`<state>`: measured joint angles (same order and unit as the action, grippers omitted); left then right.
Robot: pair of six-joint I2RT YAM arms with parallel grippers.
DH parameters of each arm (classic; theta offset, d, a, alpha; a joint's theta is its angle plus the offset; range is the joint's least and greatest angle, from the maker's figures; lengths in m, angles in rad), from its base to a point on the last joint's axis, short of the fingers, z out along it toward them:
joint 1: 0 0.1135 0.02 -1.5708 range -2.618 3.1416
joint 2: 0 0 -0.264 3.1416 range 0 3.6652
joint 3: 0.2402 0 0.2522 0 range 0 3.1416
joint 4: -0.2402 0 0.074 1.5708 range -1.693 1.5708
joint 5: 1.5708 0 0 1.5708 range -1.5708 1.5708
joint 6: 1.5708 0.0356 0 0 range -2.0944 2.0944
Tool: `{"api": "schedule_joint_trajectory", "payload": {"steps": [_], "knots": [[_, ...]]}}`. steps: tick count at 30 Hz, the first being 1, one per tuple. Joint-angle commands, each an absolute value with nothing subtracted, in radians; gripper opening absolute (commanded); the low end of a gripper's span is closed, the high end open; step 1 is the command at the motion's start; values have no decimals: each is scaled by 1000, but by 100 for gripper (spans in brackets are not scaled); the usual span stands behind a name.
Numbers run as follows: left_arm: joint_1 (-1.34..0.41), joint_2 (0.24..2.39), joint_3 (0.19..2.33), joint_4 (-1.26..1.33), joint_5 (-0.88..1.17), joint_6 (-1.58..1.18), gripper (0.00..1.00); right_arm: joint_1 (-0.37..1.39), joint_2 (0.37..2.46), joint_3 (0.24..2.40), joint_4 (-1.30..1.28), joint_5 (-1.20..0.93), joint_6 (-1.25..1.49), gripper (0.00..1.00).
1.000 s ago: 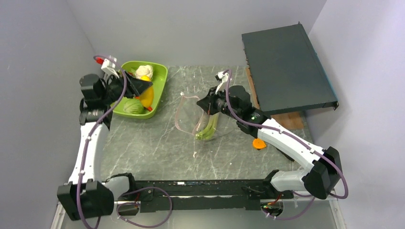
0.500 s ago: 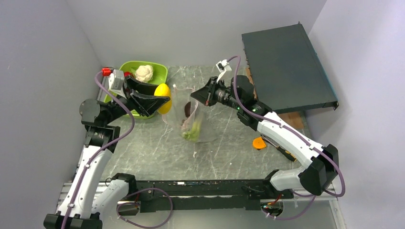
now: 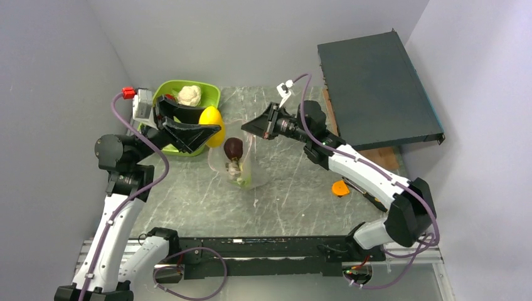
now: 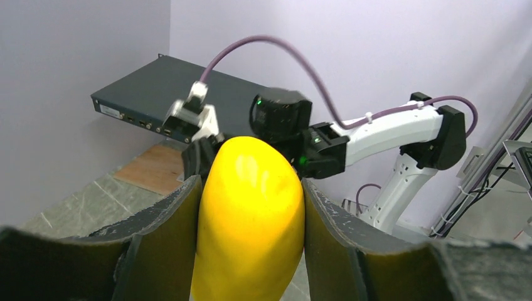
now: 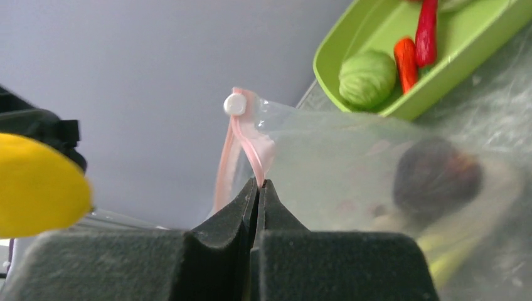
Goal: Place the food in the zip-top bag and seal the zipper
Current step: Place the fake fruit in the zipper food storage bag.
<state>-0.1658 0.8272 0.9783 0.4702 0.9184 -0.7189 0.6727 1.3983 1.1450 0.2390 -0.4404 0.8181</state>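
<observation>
My left jaws pinch the yellow fruit [image 3: 212,125], in the air between the tray [image 3: 212,95] and the bag [image 3: 246,168]. The bag hangs over the middle of the surface [image 3: 301,188] with a purple fruit [image 3: 233,148] and stalks [image 3: 241,179] inside. My right jaws are pressed on its zipper [image 5: 251,144]. I should carry the fruit over the mouth, go low, and release only inside the rim.

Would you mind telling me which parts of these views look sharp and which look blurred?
Top external: evenly lit and sharp, though the clear zip-top bag barely shows. Left wrist: the yellow fruit is crisp, the right arm's wrist end behind it blurred. Right wrist: the zipper is in focus, the dark purple piece inside the bag soft.
</observation>
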Motion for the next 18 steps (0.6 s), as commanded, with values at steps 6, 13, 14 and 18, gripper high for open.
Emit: {"api": "schedule_joint_trajectory", "payload": {"steps": [6, 13, 14, 18], "knots": [[-216, 800, 864, 588, 731, -725, 0, 654, 1441, 1138, 381, -499, 963, 0], [-295, 773, 773, 723, 591, -611, 0, 615, 1521, 1200, 486, -597, 1167, 0], [-305, 779, 777, 725, 590, -592, 0, 614, 1532, 1210, 490, -604, 1180, 0], [-342, 803, 781, 742, 628, -525, 0, 609, 1556, 1238, 480, -612, 1210, 0]]}}
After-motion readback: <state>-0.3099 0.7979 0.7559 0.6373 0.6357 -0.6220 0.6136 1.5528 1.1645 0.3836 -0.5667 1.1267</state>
